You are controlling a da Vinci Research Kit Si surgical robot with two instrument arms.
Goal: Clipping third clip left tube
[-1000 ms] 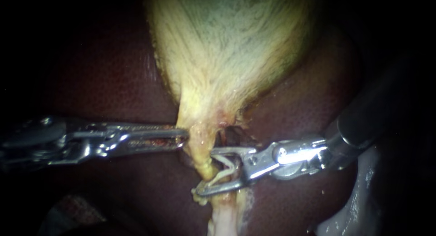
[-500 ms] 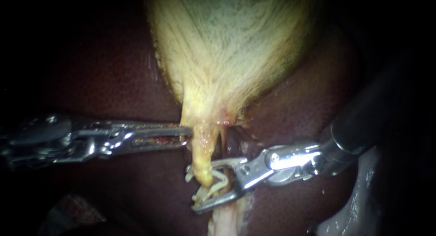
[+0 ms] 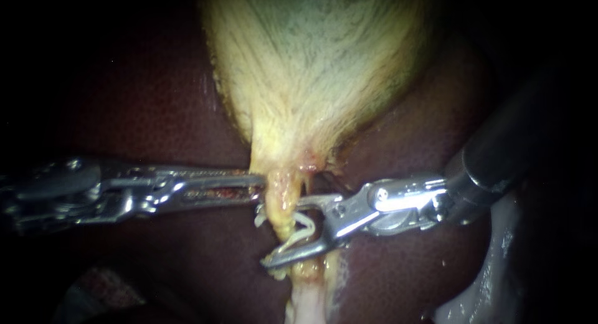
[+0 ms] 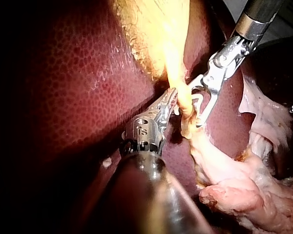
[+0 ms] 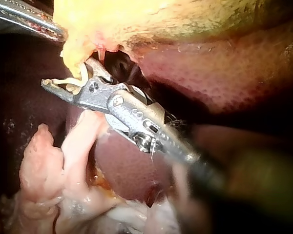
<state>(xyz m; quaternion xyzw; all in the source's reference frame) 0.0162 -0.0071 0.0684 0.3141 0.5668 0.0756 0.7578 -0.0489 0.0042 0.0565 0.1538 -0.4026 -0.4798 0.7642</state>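
Note:
The yellow-white gallbladder (image 3: 311,68) narrows downward into a yellow tube (image 3: 280,202). My right instrument (image 3: 285,233) comes in from the right. Its jaws stand wide apart across the tube and carry an open white clip (image 3: 304,226) that straddles it. My left instrument (image 3: 258,188) lies level from the left, its jaws together on the gallbladder's neck at the tube's left side. In the left wrist view its tip (image 4: 173,95) meets the tube (image 4: 183,100) beside the right instrument (image 4: 198,105). In the right wrist view the clip (image 5: 71,83) shows between the jaws (image 5: 66,78).
Dark red liver (image 3: 143,124) surrounds the gallbladder on both sides. Pale pink loose tissue (image 3: 308,299) hangs below the tube, also seen as tissue (image 4: 244,190) and tissue (image 5: 53,165). A glistening pale fold (image 3: 492,274) lies under the right shaft.
My right instrument first moved down a little along the tube, then rose a little along it. My left instrument edged slightly right and stays on the neck.

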